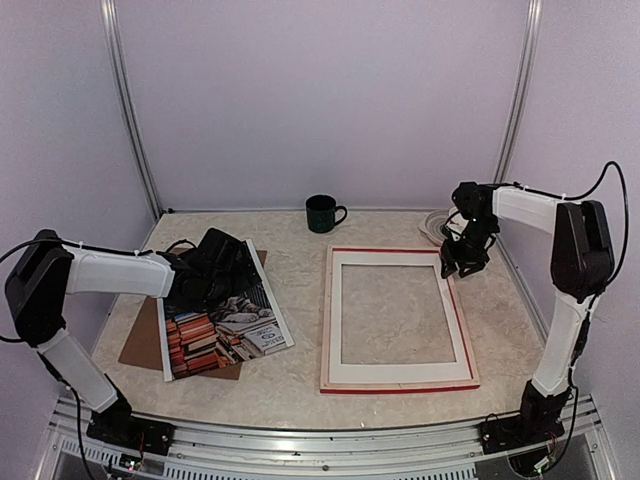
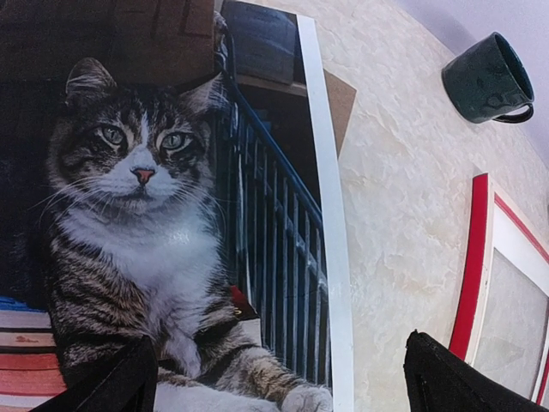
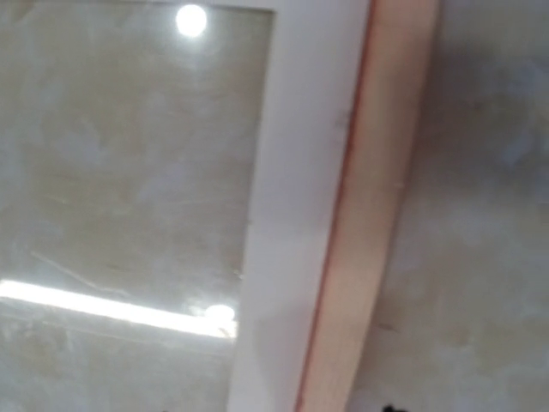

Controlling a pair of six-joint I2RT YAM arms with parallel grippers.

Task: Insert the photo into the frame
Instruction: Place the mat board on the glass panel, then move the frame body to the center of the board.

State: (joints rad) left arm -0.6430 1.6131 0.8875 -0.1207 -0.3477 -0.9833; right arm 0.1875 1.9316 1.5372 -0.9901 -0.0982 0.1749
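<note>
With the photo lying face up on the brown backing board left of the frame, the left claw, spread wide and empty above it, should pinch an edge, while the right claw, holding nothing, hovers part-open over the frame's far right corner.

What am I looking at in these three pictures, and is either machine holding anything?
These are two robot arms bolted to the near edge of a table, each ending in two fingers. The wide picture comes from a fixed camera above and behind them; the other two come from small cameras on the wrists.

On the table lie a cat photo on a brown board, a picture frame lying back side up with a white mat in it, and a dark mug.

The left gripper hovers over the photo with its fingers wide apart, holding nothing. The right gripper sits above the frame's far right corner; I see nothing in it, and its fingers stand part-open.
</note>
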